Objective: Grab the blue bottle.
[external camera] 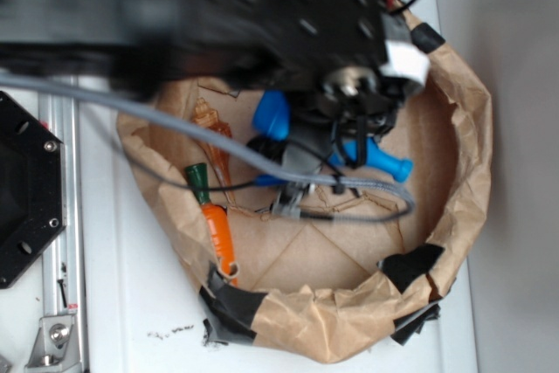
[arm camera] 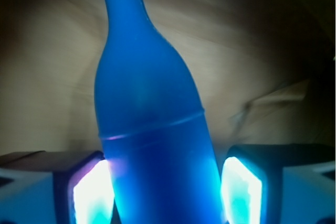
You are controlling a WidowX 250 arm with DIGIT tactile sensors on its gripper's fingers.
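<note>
Inside the paper bowl (external camera: 454, 216), the bottle (arm camera: 152, 145) is being straddled by the gripper (arm camera: 167, 192), jaws apart, so they're probably best closed square on its body.

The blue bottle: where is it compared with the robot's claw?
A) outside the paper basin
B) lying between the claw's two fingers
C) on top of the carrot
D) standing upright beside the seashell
B: in the wrist view the blue bottle fills the gap between both claw fingers.
</note>
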